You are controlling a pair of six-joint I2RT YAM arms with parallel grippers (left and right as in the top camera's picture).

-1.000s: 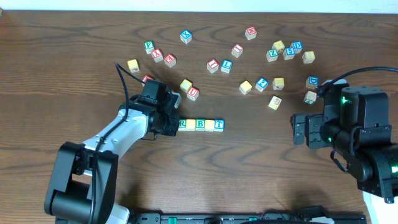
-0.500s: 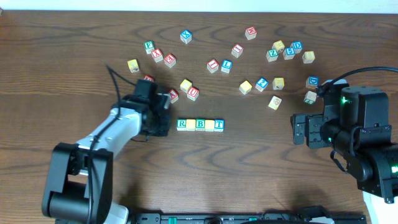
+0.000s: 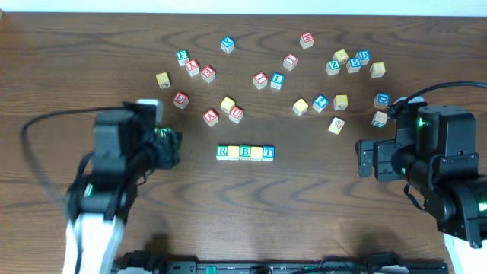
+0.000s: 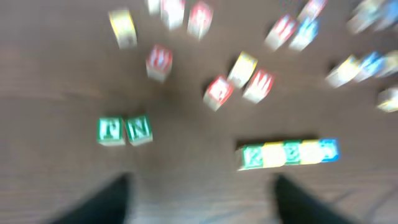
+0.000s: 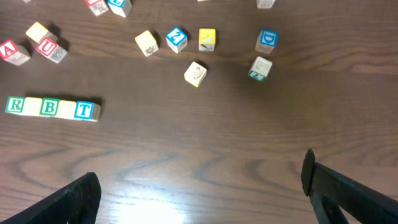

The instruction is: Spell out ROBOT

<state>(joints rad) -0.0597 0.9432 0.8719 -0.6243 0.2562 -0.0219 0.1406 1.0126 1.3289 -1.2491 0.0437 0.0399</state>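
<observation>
Tabletop (image 3: 304, 213), cube row (image 3: 245, 152) apparently beyond left tool (image 3: 171, 146)

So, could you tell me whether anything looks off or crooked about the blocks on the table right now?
The row of blocks lies straight, edges touching. What looks odd is its two yellow blocks: their tops show plain yellow, no O that I can read, so it reads R, blank, B, blank, T.
</observation>
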